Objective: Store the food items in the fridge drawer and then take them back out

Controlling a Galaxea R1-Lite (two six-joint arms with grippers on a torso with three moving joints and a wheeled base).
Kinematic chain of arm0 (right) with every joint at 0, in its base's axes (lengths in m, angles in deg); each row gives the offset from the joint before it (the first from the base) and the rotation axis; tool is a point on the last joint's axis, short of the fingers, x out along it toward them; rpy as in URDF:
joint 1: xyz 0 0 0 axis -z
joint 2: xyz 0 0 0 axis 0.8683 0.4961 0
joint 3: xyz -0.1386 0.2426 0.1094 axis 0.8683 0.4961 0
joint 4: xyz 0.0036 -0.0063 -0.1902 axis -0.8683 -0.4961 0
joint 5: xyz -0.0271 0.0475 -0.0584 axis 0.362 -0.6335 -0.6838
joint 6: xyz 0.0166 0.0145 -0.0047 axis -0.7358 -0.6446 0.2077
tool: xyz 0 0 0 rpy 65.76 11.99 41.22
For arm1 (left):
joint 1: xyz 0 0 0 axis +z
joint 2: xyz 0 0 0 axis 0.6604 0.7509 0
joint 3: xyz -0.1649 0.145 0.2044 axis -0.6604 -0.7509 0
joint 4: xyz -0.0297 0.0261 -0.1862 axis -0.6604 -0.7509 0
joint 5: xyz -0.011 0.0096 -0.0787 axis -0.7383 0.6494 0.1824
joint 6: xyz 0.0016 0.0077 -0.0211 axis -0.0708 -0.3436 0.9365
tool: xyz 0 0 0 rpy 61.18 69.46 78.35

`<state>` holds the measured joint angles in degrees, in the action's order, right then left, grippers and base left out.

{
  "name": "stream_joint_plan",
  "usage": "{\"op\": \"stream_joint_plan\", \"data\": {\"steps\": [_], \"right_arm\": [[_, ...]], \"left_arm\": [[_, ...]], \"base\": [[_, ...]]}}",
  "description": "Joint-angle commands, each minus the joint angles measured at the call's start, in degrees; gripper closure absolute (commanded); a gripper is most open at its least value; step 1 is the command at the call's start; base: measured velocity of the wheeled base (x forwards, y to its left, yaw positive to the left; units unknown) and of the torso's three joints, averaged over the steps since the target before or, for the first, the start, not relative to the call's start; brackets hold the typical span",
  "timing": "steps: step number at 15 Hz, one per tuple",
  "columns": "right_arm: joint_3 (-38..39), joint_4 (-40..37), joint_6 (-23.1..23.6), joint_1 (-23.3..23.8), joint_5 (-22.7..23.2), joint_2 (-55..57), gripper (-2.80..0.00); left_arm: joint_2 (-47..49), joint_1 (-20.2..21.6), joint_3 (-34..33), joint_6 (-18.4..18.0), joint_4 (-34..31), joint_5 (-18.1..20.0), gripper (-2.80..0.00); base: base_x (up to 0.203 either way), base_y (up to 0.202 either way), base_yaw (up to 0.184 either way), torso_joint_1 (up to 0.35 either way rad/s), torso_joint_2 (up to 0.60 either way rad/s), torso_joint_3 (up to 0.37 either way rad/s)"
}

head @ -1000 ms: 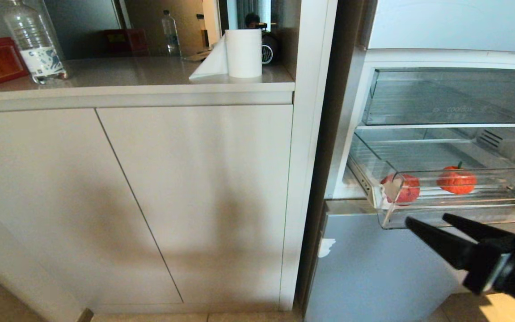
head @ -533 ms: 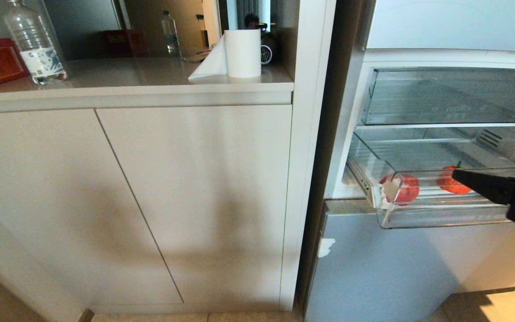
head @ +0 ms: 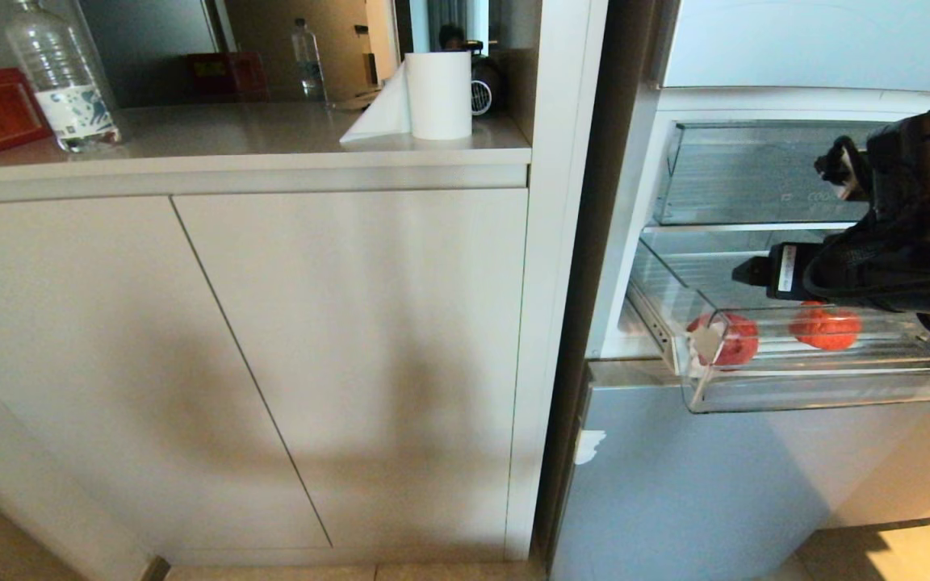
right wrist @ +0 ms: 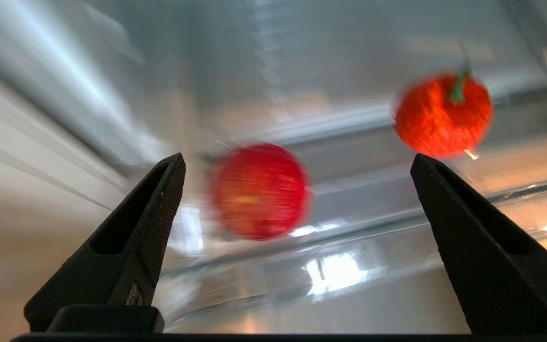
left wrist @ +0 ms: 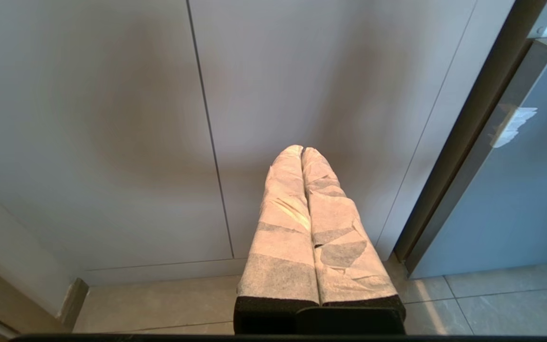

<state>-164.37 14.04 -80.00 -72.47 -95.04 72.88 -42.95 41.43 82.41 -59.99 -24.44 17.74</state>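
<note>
Red-orange round fruits (right wrist: 259, 190) lie stored in the clear plastic fridge drawer (head: 820, 395), right claw (right wrist: 297, 190) wide above, retrieval pending.

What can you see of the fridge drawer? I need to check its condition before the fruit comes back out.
The fridge drawer is wide, shallow and of clear plastic, with a ribbed floor. It stands pulled out from the open fridge, under a taller clear bin. A white chipped patch marks its front left corner. Two red-orange fruits lie on its floor, apart from each other. No gripper touches it.
</note>
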Motion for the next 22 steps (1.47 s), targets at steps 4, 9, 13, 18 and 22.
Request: {"op": "stream_joint_plan", "data": {"steps": [4, 9, 13, 18, 22], "right_arm": [[-6.70, -13.64, -0.88, 2.43, 4.82, 5.66, -2.80], [-11.22, -28.13, -2.00, 3.63, 10.33, 0.79, -2.80], [-18.19, -33.70, -2.04, 5.80, 10.85, 4.28, -2.80], [-34.70, -49.75, -2.04, 7.16, 18.20, 13.25, -2.80], [-37.22, -53.93, -1.51, 7.37, 21.61, 18.95, -2.80]], "left_arm": [[0.09, -0.01, -0.09, 0.02, 0.02, 0.00, 0.00], [0.09, -0.01, -0.09, 0.02, 0.02, 0.00, 0.00], [0.09, -0.01, -0.09, 0.02, 0.02, -0.08, 0.00], [0.09, -0.01, -0.09, 0.02, 0.02, -0.09, 0.00], [0.09, -0.01, -0.09, 0.02, 0.02, 0.00, 0.00]], "base": [[0.000, 0.000, 0.000, 0.000, 0.00, 0.000], [0.000, 0.000, 0.000, 0.000, 0.00, 0.000], [0.000, 0.000, 0.000, 0.000, 0.00, 0.000], [0.000, 0.000, 0.000, 0.000, 0.00, 0.000], [0.000, 0.000, 0.000, 0.000, 0.00, 0.000]]}}
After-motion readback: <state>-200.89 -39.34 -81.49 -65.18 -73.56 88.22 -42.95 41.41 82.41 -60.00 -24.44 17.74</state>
